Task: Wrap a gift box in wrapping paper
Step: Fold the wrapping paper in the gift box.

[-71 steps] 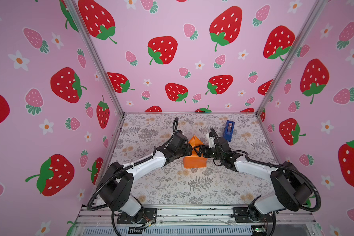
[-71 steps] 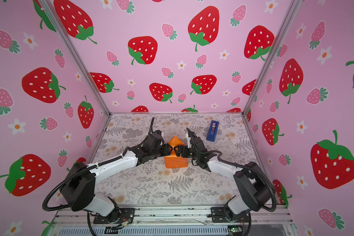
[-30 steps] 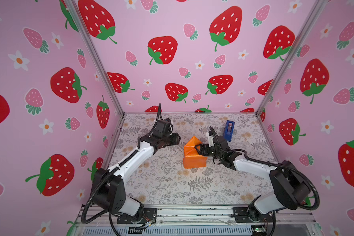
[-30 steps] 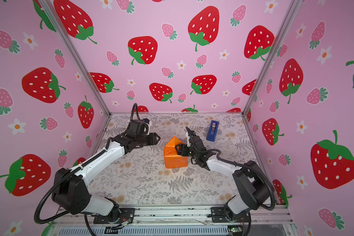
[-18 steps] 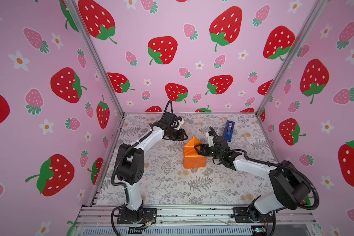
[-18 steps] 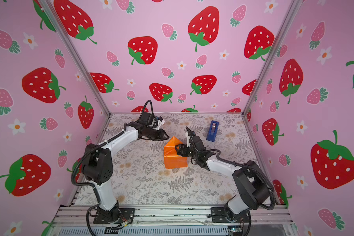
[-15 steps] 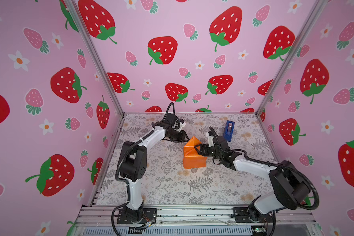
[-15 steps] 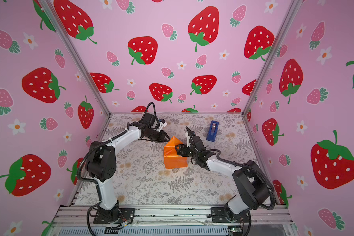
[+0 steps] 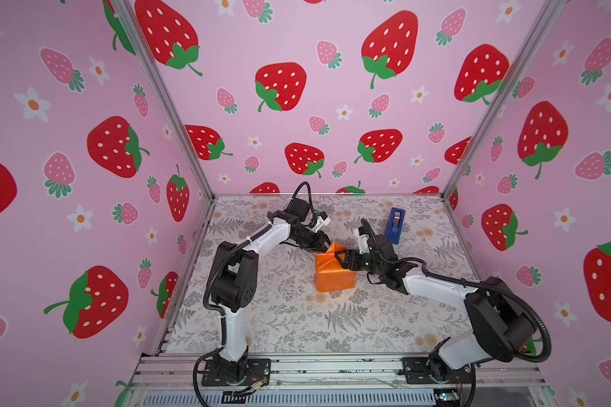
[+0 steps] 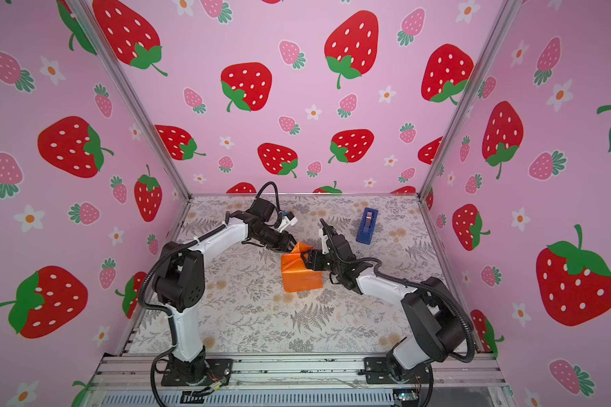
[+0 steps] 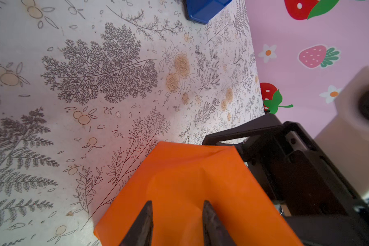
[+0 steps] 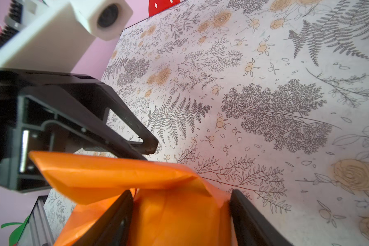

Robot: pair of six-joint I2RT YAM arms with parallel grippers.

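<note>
Reaching inward from both sides, tips nearly meeting. On the left: stretched far forward, wrist tipped down – left hand [image 9: 323, 245] with jaws partly apart, tips at the raised flap of the wrapping paper [image 9: 332, 280]. On the right: extended low, right hand [image 9: 343, 262] clamped wide across the wrapping paper – a finger each side.

Left arm [image 9: 261, 236] & right arm [image 9: 434, 285] are rocking white shells w/ black joints n ribbed black cables; left end effector [image 11: 177, 204] & right end effector [image 12: 180, 193] are sporting pointy black fingers [image 11: 143, 223].
</note>
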